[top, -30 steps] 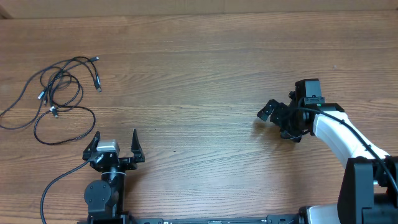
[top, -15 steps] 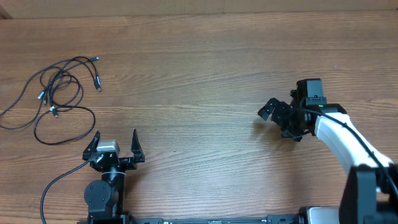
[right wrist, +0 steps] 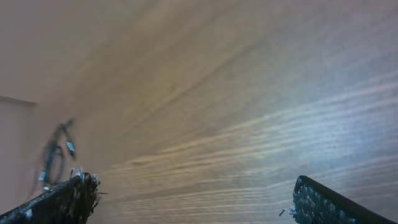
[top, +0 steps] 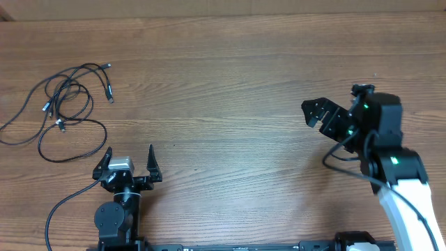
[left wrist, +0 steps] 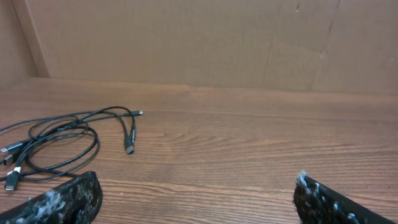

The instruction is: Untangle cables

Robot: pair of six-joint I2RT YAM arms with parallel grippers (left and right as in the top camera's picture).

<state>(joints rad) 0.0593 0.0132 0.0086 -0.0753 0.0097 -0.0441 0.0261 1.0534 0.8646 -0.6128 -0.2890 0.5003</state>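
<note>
Risks pinching several crossed strands at once and tightening the knot — cables [top: 59, 97] lying tangled at the far left of the bench [top: 230, 70], near the left gripper [top: 129, 150], well apart from the right gripper [top: 322, 120] — both wide open, empty.

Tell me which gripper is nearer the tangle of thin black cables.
Left. The left gripper sits close to the tangle of thin black cables, just off its near edge; the right gripper is far across the wooden table.
</note>
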